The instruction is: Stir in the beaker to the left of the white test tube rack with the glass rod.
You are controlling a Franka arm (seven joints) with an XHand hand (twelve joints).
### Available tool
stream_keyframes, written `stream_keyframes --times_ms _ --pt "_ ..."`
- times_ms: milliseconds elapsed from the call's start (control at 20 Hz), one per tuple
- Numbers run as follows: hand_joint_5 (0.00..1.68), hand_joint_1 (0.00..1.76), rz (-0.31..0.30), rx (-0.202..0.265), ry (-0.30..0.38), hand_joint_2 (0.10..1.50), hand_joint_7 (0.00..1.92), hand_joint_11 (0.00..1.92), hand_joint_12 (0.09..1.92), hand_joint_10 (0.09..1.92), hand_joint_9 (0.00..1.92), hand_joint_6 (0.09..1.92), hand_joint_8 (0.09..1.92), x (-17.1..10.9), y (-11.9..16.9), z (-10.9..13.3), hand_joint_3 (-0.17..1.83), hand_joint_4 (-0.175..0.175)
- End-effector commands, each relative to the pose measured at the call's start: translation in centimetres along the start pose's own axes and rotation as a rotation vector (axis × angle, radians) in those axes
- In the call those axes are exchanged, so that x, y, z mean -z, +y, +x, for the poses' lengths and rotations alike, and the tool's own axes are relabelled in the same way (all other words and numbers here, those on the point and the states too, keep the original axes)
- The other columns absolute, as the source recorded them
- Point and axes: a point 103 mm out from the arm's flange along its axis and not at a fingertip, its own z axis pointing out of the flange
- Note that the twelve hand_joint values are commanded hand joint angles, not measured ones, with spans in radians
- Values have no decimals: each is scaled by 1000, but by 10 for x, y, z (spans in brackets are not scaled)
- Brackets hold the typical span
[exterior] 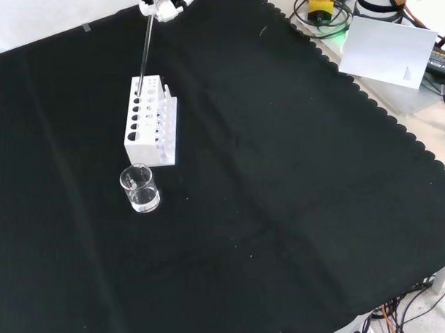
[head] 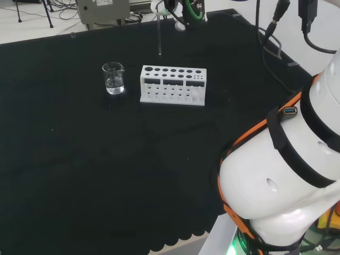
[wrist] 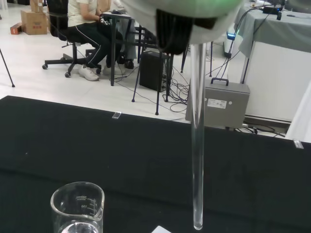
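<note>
- Hanging upright from the hand [exterior: 162,6], the glass rod [wrist: 197,145] is pinched at its top, tip above the white rack [head: 172,84].
- Beaker [head: 113,78] with clear liquid stands left of the rack in the head view, so the rod must travel left.

In the head view, white test tube rack [head: 173,84] stands just right of the beaker [head: 113,78]; bare cloth [head: 79,159] elsewhere

A black-clothed bench [head: 79,159] bears a beaker [head: 113,78] beside a white rack [head: 172,85].
</note>
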Motion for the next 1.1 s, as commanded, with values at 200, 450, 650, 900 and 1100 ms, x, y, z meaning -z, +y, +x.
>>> stream_keyframes --times_ms 200,450,650,900,1100 --pt "1185 1309 1 8 3 765 1225 1466 1004 504 1752 473 1001 0 1 1 528 -175" --pt "1186 1309 -9 37 23 767 1225 1465 1005 503 1754 468 1001 1 16 4 525 -175" --pt "1187 1309 -22 85 38 768 1224 1464 1006 503 1755 465 1002 6 36 17 523 -175" --pt "1188 1309 -52 132 62 769 1223 1464 1007 503 1755 462 1002 9 55 34 521 -175" --pt "1189 1309 -45 193 78 770 1223 1463 1008 503 1756 459 1003 3 65 49 518 -175"
